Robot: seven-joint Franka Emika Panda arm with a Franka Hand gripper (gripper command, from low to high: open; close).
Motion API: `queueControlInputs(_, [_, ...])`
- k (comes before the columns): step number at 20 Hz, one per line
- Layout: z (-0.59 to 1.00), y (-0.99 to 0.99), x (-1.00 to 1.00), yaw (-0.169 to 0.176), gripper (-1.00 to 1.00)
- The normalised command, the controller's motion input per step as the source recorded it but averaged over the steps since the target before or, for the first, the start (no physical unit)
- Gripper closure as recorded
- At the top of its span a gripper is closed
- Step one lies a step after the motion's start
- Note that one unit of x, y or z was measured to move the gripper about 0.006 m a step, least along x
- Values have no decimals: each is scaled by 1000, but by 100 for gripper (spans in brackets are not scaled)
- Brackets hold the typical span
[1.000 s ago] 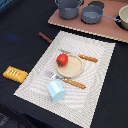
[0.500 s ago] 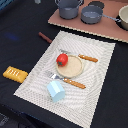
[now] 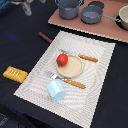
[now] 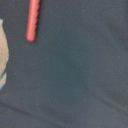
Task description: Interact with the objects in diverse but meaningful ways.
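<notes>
Looking across the exterior view, a dark worktop carries a pale woven placemat set at a slant. On the mat sits a round wooden plate, and a red tomato rests on the plate's edge toward the exterior view's left. A wooden-handled knife lies just beyond the plate, and a wooden-handled fork lies along its near side. A pale blue cup lies tipped on the mat, near the fork. Off the mat, toward the exterior view's left, a yellow ridged block lies flat on the worktop, well apart from the plate. A thin reddish-brown sausage stick lies on the worktop just beside the mat's far corner. Two grey pots stand on a pinkish board farther back. The gripper shows only in part at the upper corner (blurred, but it is released).

In the wrist view, the sausage stick appears as a reddish ridged rod on the dark worktop, with a pale edge at one side, too blurred to name.
</notes>
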Motion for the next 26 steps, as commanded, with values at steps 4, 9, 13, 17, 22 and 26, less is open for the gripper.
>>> queueControlInputs(4, [-113,-928,227,73,-100])
queueControlInputs(9, [-208,-927,226,61,-100])
queueControlInputs(13, [-354,-809,194,51,-100])
queueControlInputs(17, [-436,-615,149,23,-100])
queueControlInputs(22, [-449,-387,3,1,-100])
queueControlInputs(26, [-354,-405,29,0,-100])
